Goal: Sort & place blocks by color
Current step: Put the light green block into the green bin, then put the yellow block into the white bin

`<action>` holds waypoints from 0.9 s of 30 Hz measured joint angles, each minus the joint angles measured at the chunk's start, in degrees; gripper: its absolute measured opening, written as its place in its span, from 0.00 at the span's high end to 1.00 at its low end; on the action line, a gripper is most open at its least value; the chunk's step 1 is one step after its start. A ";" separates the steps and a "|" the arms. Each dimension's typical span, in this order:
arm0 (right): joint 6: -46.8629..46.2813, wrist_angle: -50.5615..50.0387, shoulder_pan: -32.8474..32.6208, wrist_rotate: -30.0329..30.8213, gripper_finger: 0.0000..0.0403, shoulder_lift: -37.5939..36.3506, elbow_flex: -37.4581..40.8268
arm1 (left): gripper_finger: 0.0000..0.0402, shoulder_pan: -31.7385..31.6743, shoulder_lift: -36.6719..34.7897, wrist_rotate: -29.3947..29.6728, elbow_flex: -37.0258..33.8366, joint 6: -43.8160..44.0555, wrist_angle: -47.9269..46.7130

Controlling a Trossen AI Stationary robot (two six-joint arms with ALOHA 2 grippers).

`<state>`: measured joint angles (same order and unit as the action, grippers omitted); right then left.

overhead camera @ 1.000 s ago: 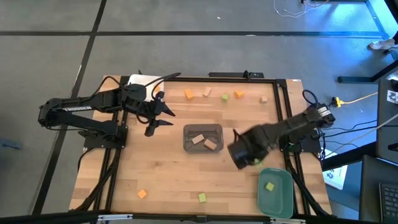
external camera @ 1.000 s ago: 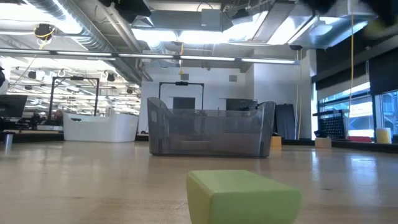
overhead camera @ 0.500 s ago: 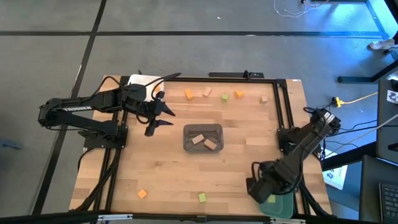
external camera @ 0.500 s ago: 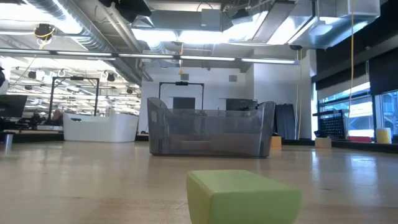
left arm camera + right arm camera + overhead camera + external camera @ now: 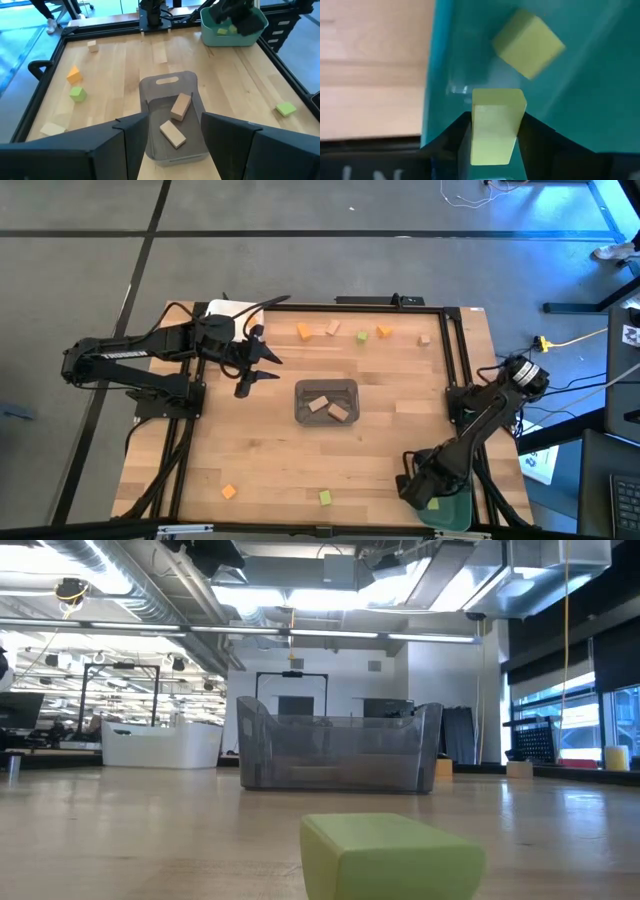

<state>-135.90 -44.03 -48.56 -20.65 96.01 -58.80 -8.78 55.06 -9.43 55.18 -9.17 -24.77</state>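
Observation:
My right gripper (image 5: 495, 150) is shut on a yellow-green block (image 5: 496, 122) over the teal tray (image 5: 455, 510) at the table's near right corner; the high view shows it there too (image 5: 425, 492). A second yellow-green cube (image 5: 529, 44) lies on the tray's floor. The grey tray (image 5: 327, 402) in the middle holds two tan blocks (image 5: 176, 120). My left gripper (image 5: 262, 372) hangs open left of the grey tray, touching nothing. Loose blocks lie along the far edge (image 5: 361, 337) and near the front edge (image 5: 324, 497). My right gripper pinches the yellow-green block by two opposite sides (image 5: 477, 135) between its two fingers. The fingers point steeply down from above. The block sticks out past the fingertips over the teal tray's floor, beside the tray's wall (image 5: 432, 75); whether it touches the floor I cannot tell.
A black frame (image 5: 450, 350) rims the wooden table. A white tray (image 5: 225, 310) sits at the far left corner behind my left arm. An orange block (image 5: 229, 491) lies near the front left. In the low view a yellow-green block (image 5: 390, 855) stands before the grey tray (image 5: 338, 750).
My right gripper has swung from beside the grey tray toward the table's near right corner and gone down over the teal tray, rolling about its own axis, with the yellow-green block still between its fingers.

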 joint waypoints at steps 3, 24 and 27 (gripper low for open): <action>1.11 3.96 0.04 -0.04 0.69 0.00 3.29 | 0.57 0.02 0.01 0.00 0.00 0.78 0.00; 1.57 1.32 0.02 0.00 0.51 -0.04 -0.93 | 0.57 0.00 -0.01 1.33 0.00 2.79 -0.05; 1.44 -7.04 0.02 0.16 0.51 -0.04 -7.15 | 0.57 0.02 -0.01 1.31 0.00 2.78 -0.07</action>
<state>-134.45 -51.06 -48.53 -20.49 95.96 -65.95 -8.75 55.05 -8.12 55.18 -6.39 -24.84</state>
